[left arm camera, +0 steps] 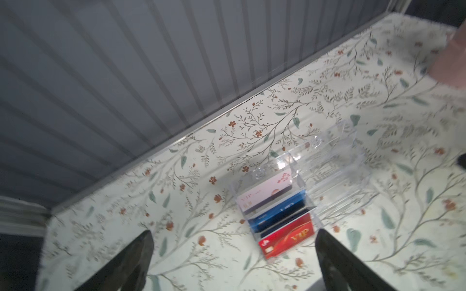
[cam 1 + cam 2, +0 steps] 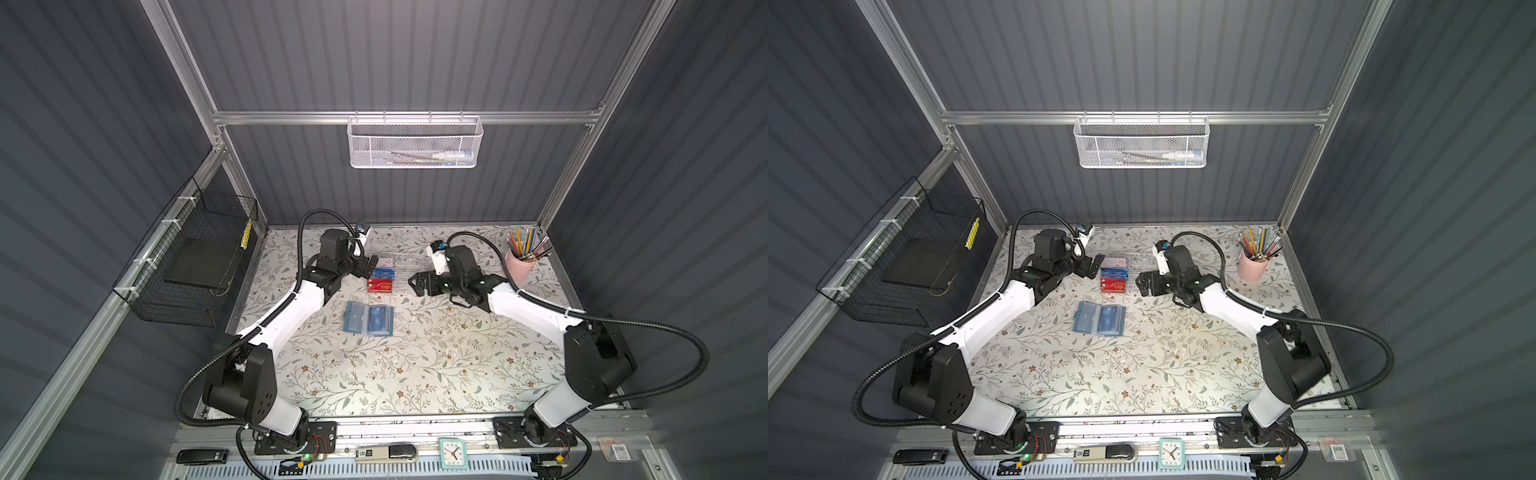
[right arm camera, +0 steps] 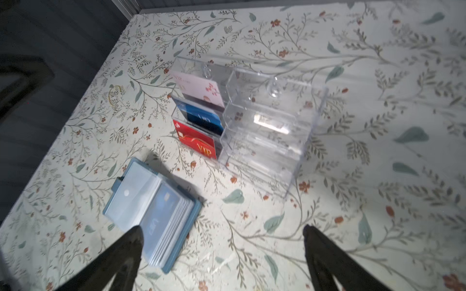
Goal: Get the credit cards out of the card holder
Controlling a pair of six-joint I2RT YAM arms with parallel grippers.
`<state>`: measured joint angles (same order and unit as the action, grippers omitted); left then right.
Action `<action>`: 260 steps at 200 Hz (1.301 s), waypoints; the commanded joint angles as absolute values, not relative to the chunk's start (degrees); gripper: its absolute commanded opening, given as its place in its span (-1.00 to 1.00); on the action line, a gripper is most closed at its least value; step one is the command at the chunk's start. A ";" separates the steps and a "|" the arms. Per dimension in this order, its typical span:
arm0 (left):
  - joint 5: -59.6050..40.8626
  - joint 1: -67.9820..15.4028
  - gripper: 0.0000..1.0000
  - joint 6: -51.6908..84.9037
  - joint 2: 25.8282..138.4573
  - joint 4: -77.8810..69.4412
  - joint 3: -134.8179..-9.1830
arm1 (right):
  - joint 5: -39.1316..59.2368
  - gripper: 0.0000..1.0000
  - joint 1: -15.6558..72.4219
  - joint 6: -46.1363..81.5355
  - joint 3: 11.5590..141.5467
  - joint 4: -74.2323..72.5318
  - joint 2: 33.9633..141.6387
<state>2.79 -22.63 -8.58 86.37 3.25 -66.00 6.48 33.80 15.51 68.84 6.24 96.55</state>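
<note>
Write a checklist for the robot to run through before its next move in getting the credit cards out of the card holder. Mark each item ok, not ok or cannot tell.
1. Card holder lies open, sleeves facing up: ok.
2. Holder emptied: not ok; a blue credit card sits in a sleeve.
3. Left jaws open and empty: ok.
4. Right jaws open and empty: ok.
5. More cards in the sleeves underneath: cannot tell.
6. Acrylic box has free compartments: ok.
</note>
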 commanded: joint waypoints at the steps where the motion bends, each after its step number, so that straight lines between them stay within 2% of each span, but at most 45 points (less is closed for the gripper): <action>1: 6.60 -21.99 1.00 14.04 85.26 6.18 -66.70 | -2.55 0.98 36.29 9.19 76.18 14.42 102.72; 26: 6.41 -20.39 1.00 25.74 83.54 11.04 -63.63 | -7.16 0.98 38.52 6.11 84.93 18.54 109.91; 69: -9.49 -13.55 1.00 38.64 78.30 0.01 -49.69 | -15.29 0.98 41.89 2.83 94.24 21.97 118.51; 104: -15.67 -11.79 1.00 41.67 79.66 -3.42 -46.76 | -20.47 0.98 43.57 1.85 99.61 25.00 123.30; 171: -20.88 -11.08 1.00 43.81 80.14 -7.28 -43.43 | -27.43 0.98 43.70 4.78 105.07 25.02 128.04; 260: -23.14 -10.95 1.00 43.97 79.75 -8.17 -41.55 | -29.09 0.98 43.63 7.81 113.20 26.51 133.79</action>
<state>-21.41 -11.40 43.42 79.66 -7.38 -42.54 -27.66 43.75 5.98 111.44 25.04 133.08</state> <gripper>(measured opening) 0.998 0.989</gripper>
